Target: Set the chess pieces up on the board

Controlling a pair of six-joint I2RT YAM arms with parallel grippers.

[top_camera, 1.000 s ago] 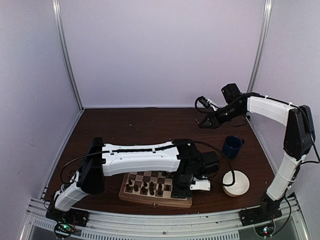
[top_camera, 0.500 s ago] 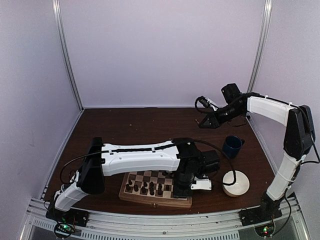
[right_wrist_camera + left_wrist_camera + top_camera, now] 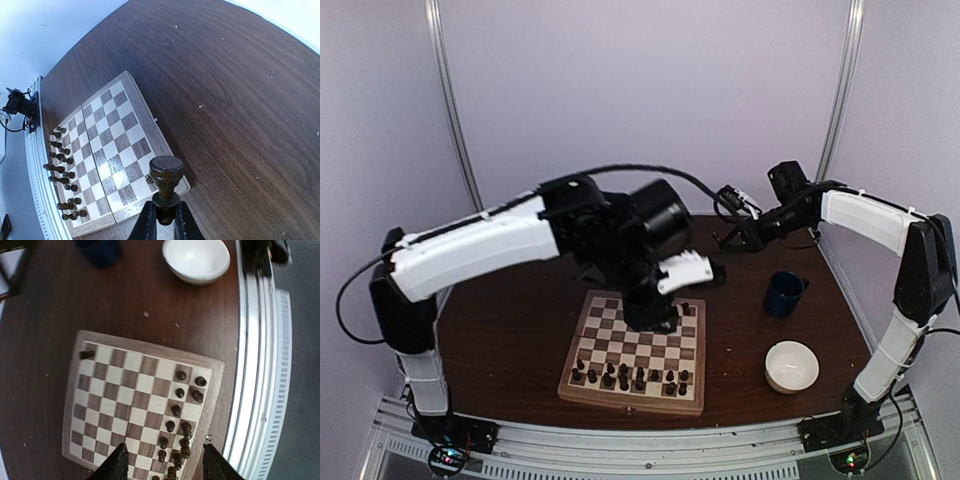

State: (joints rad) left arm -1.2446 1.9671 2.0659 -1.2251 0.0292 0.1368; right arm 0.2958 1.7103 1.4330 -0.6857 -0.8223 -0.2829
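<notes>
Right fingers: pinching one dark chess piece by its head end, base pointing away from the fingers, in the air off the chessboard's far right corner. Left fingers: spread, nothing between them, hovering over the board. Chess pieces crowd the two rows at the near edge. Lone piece on a far corner square. White bowl and blue cup on the desk, right of the board.

Fingers apart above board; pieces crowd one edge.
</notes>
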